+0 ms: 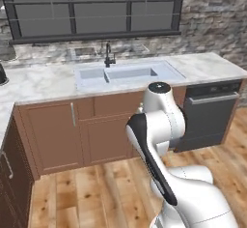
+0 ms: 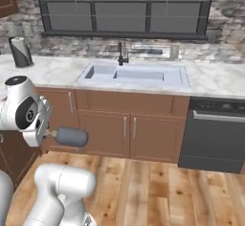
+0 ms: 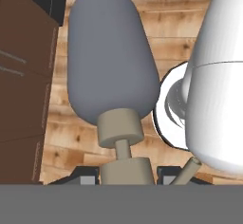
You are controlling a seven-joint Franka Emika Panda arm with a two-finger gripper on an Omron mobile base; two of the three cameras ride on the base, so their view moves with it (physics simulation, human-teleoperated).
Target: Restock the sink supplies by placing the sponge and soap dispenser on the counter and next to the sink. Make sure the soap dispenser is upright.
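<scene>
Right base view: soap dispenser (image 2: 72, 137) on its side, pump end clamped in closed gripper (image 3: 124, 173), low before cabinets, well short of sink (image 2: 135, 74); counter (image 2: 52, 72) placement, upright, pending.

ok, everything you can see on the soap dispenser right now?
The soap dispenser is a smooth dark grey rounded bottle with a tan collar, thin neck and tan pump top. The gripper is shut on the pump end. In the right base view it lies roughly horizontal in the air before the brown cabinets, above the wood floor.
</scene>
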